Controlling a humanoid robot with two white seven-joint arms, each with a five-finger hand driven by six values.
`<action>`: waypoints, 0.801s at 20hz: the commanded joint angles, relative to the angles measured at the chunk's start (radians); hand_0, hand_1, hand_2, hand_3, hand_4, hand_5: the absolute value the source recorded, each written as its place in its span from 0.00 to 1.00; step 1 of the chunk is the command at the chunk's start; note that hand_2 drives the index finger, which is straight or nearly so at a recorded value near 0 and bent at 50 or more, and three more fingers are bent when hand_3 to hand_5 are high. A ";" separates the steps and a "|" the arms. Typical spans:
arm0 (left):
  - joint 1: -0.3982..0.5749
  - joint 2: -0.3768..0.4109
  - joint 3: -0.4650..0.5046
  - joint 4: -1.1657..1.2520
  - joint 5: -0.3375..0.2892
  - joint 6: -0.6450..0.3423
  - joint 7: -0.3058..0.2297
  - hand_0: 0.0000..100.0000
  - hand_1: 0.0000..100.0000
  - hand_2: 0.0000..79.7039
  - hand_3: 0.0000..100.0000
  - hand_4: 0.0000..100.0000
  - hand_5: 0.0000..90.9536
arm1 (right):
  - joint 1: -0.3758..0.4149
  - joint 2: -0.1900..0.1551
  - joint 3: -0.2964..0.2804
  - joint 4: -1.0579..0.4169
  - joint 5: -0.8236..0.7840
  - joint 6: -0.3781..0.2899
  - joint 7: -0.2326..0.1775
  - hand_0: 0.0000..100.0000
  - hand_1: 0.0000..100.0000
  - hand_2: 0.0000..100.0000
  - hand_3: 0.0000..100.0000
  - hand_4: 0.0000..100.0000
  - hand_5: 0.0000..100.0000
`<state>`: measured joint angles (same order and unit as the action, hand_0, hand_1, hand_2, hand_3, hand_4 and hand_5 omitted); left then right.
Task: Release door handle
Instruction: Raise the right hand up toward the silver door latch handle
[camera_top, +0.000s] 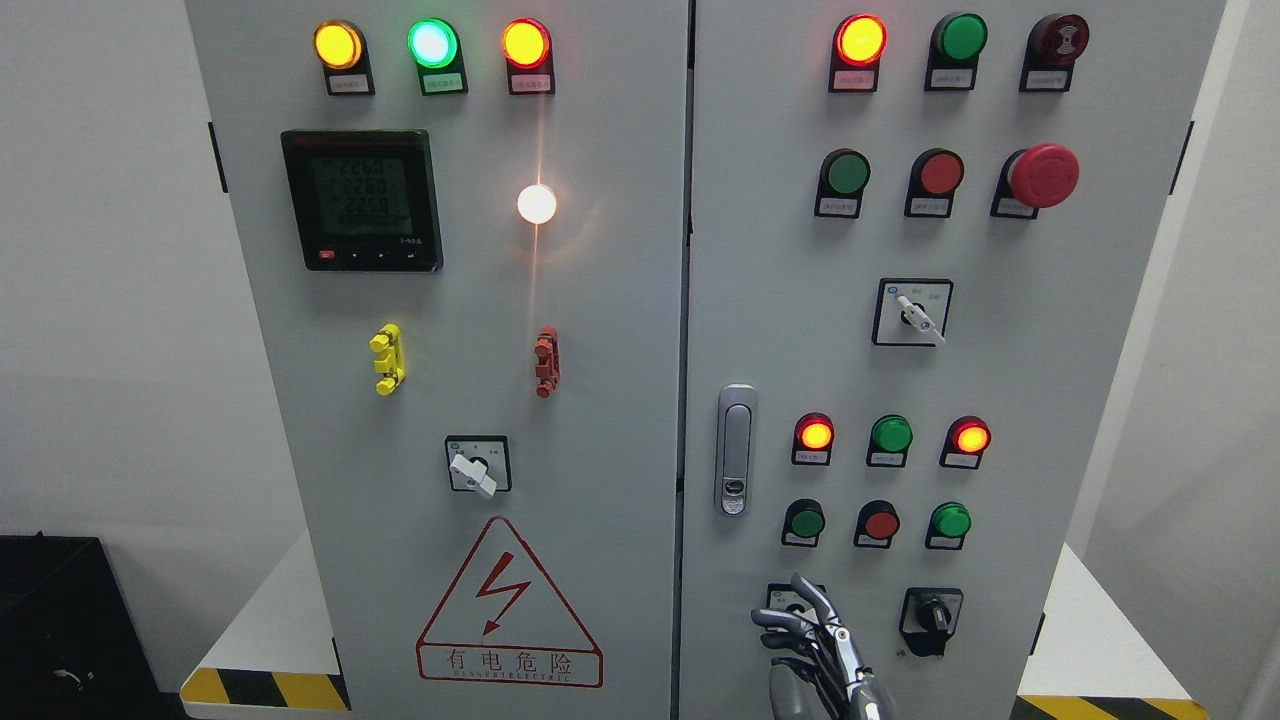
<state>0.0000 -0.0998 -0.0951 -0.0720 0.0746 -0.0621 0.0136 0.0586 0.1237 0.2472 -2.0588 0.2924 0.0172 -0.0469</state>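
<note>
The silver door handle (736, 450) sits flush and upright on the left edge of the right cabinet door (1000, 380). My right hand (805, 630) comes up from the bottom edge, well below the handle and apart from it. Its metal fingers (815, 605) are loosely spread, point up and to the left, and hold nothing. They partly cover a small rotary switch (790, 597) on the door. The left arm does not show.
Both grey cabinet doors are closed, with a seam (688, 300) between them. Lit lamps, push buttons (880, 523), a red emergency stop (1043, 175), rotary switches (931, 613) and a digital meter (362, 200) cover the panels. A black box (60, 620) stands at the lower left.
</note>
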 joint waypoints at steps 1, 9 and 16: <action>0.017 -0.001 0.000 0.000 0.001 -0.001 0.000 0.12 0.56 0.00 0.00 0.00 0.00 | -0.011 -0.001 0.001 -0.007 0.112 -0.002 0.002 0.53 0.24 0.03 0.76 0.78 0.78; 0.017 0.000 0.000 0.000 0.001 -0.001 0.000 0.12 0.56 0.00 0.00 0.00 0.00 | -0.043 -0.001 -0.005 -0.001 0.287 0.000 0.041 0.54 0.25 0.04 0.76 0.78 0.75; 0.017 0.000 0.000 0.000 0.001 -0.001 0.000 0.12 0.56 0.00 0.00 0.00 0.00 | -0.078 -0.004 -0.003 0.022 0.434 0.001 0.041 0.54 0.37 0.05 0.77 0.83 0.86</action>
<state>0.0000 -0.0997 -0.0951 -0.0719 0.0749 -0.0621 0.0136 0.0054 0.1224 0.2448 -2.0567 0.6094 0.0179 -0.0068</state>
